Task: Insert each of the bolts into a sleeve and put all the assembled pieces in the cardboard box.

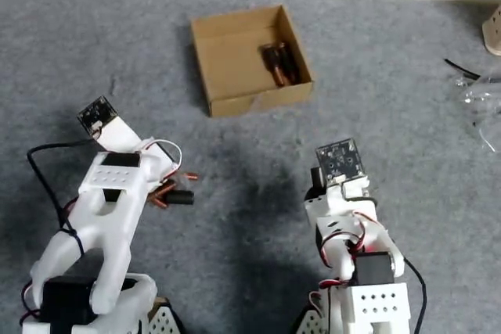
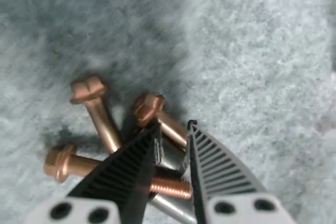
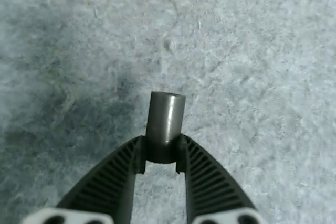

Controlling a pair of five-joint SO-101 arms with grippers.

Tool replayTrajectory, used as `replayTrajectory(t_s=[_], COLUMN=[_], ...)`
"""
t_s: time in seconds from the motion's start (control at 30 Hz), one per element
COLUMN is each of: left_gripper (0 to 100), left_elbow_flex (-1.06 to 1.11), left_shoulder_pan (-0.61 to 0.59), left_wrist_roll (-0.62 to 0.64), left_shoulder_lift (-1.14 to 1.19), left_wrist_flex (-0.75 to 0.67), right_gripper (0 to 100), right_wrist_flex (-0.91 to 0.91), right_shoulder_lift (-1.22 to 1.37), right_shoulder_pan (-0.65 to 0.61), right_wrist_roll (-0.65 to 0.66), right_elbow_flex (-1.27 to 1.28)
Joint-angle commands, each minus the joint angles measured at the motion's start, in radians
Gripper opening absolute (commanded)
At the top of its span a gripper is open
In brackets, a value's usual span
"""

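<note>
Right gripper (image 3: pixel 160 148) clamps a sleeve (image 3: pixel 166 119); left gripper (image 2: pixel 174 127), barely parted, hangs over bolts (image 2: pixel 97 114)

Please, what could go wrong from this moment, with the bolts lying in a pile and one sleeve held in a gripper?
1. The copper-coloured flanged bolts lie crossed and touching one another at the left gripper, so it may catch two at once or scatter them.
2. The right gripper is shut on only one end of the dark grey metal sleeve. Pushing a bolt in might tilt the sleeve or make it slip.
</note>
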Motion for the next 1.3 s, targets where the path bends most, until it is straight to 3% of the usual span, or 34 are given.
replayTrajectory(t_s=[0.0,0.53,0.73,0.9,1.27], left_gripper=[10,10,10,10,10], left_elbow_flex=[-0.031,-0.039,-0.133,-0.226,-0.248], left_shoulder_pan=[-0.01,-0.016,-0.015,-0.013,-0.004], left_wrist_roll=[0.008,0.009,0.012,0.063,0.064], left_shoulder_lift=[0.005,0.01,0.182,0.251,0.249], left_wrist_flex=[0.02,0.018,0.025,0.161,0.287], right_gripper=[0.4,0.4,0.4,0.4,0.4], right_wrist_flex=[-0.058,-0.061,-0.061,-0.062,-0.062], right_shoulder_lift=[-0.013,-0.013,-0.013,-0.013,-0.013], right_shoulder_pan=[0.008,0.008,0.008,0.008,-0.025], right_wrist_roll=[-0.003,-0.003,-0.003,-0.003,-0.003], right_elbow_flex=[0.001,0.007,0.007,0.007,0.007])
